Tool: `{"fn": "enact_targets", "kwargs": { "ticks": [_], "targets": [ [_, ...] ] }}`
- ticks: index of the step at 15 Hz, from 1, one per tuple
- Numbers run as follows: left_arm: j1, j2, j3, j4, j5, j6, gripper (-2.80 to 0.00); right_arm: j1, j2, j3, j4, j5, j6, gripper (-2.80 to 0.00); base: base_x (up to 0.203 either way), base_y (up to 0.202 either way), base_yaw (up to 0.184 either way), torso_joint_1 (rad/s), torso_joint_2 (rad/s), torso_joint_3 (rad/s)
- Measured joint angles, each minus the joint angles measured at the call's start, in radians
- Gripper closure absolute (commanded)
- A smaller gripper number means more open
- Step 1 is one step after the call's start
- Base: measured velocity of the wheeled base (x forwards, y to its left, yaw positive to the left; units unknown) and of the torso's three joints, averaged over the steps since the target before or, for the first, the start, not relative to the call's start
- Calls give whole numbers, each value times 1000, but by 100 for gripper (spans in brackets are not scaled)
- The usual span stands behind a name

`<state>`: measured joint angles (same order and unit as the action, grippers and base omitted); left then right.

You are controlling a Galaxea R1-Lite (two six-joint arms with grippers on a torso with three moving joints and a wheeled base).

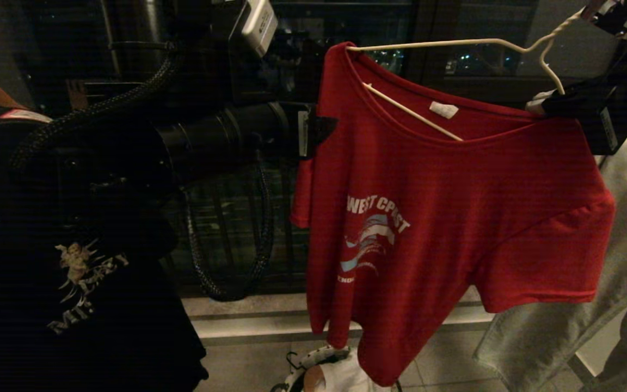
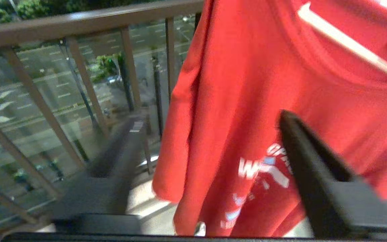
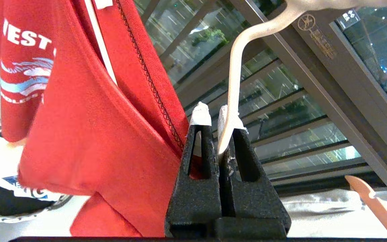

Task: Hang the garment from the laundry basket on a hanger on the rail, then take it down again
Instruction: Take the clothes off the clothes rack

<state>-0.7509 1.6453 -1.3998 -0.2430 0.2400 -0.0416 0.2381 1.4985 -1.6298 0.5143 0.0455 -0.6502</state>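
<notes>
Head view: red T-shirt (image 1: 433, 218) draped crookedly on cream wire hanger (image 1: 455, 46), collar slung over one end, one hanger arm crossing inside the neckline. Left gripper (image 1: 319, 133) at the shirt's upper sleeve edge, fingers spread, gripping nothing. Right gripper (image 1: 542, 103) clamped on the hanger's other end, beside the shirt's far shoulder. Laundry basket (image 1: 313, 362) on the floor below the shirt's hem. Black T-shirt (image 1: 74, 283) hanging well off to the shirt's side.

Left wrist view: one black finger (image 2: 314, 174) in front of the shirt's lettering, the other blurred before a balcony railing (image 2: 79, 23).

Right wrist view: fingertips (image 3: 200, 116) pinched shut on the hanger wire next to the shirt's collar seam.
</notes>
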Motion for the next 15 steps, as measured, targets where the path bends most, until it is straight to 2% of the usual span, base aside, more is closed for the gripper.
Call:
{"fn": "enact_targets", "kwargs": {
  "ticks": [6, 12, 13, 15],
  "targets": [
    [46, -24, 15, -128, -2, -25, 0, 0, 2, 1, 1, 1, 0, 0, 0, 0, 0, 0, 0, 0],
    [9, 25, -101, -114, 23, -55, 0, 2, 6, 3, 2, 4, 2, 0, 0, 0, 0, 0, 0, 0],
    [-1, 40, -121, -100, 22, -56, -280, 2, 6, 3, 2, 4, 2, 0, 0, 0, 0, 0, 0, 0],
    [-21, 67, -156, -74, 22, -56, -280, 2, 6, 3, 3, 4, 2, 0, 0, 0, 0, 0, 0, 0]
  ]
}}
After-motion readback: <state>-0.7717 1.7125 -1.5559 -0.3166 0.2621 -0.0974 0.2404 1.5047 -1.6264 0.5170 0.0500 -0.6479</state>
